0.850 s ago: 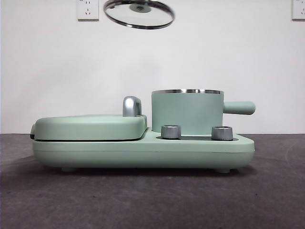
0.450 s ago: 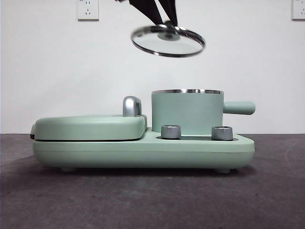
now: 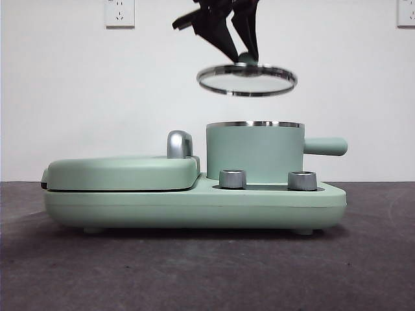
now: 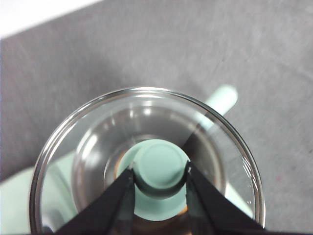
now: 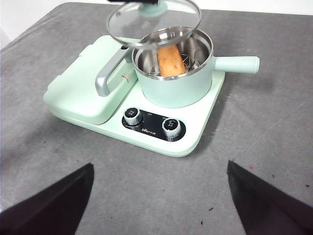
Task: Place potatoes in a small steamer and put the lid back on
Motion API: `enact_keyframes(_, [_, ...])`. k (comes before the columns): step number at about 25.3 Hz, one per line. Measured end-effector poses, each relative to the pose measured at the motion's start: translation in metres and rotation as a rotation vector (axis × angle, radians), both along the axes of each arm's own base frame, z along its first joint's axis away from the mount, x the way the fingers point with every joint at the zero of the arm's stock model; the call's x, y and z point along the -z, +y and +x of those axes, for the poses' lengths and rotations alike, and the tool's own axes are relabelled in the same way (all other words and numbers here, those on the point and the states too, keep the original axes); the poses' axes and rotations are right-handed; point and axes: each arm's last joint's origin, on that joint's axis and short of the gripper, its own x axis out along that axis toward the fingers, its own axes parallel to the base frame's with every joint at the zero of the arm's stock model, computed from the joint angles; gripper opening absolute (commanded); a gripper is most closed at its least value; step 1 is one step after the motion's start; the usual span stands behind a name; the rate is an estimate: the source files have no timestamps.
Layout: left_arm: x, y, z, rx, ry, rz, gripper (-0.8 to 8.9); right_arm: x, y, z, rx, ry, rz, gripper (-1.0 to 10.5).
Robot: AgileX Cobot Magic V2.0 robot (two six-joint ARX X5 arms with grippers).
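Note:
My left gripper point(image 3: 241, 55) is shut on the mint-green knob point(image 4: 160, 167) of the glass lid point(image 3: 247, 79), holding it level in the air a little above the small steamer point(image 3: 254, 152) and slightly left of its centre. In the right wrist view the lid point(image 5: 153, 22) hovers over the pot's far rim, and the orange-brown potato point(image 5: 170, 60) lies on a rack inside the open steamer point(image 5: 176, 88). My right gripper point(image 5: 159, 196) stands open, well back from the appliance, with nothing between its jaws.
The steamer sits on a mint-green appliance base point(image 3: 194, 204) with two steel dials point(image 3: 233, 179), beside a flat hinged griddle point(image 3: 123, 172) with a chrome handle point(image 3: 179, 144). The pot's side handle point(image 3: 326, 146) sticks out to the right. Grey table all around.
The lid has come down and to the right, from the top of the front view to just above the pot, levelling out. The left gripper now shows above it.

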Motion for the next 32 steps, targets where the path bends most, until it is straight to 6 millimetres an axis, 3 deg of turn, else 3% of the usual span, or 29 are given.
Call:
enact_keyframes(5, [0.014,-0.004,0.005,-0.010,-0.001,-0.016,0.05,0.000,0.000,0.000,0.000,0.000,0.000,4.3])
enact_keyframes(17, [0.015,-0.006,0.007,-0.009,-0.019,-0.031,0.05,-0.002,0.000,0.001,0.000,-0.015,0.010,4.3])
enact_keyframes(22, [0.031,-0.013,0.013,-0.007,0.010,-0.006,0.05,-0.003,0.001,0.001,0.001,-0.027,0.017,4.3])
enact_keyframes(32, [0.044,-0.018,0.019,-0.006,0.033,0.014,0.05,-0.003,0.001,0.001,0.001,-0.026,0.018,4.3])
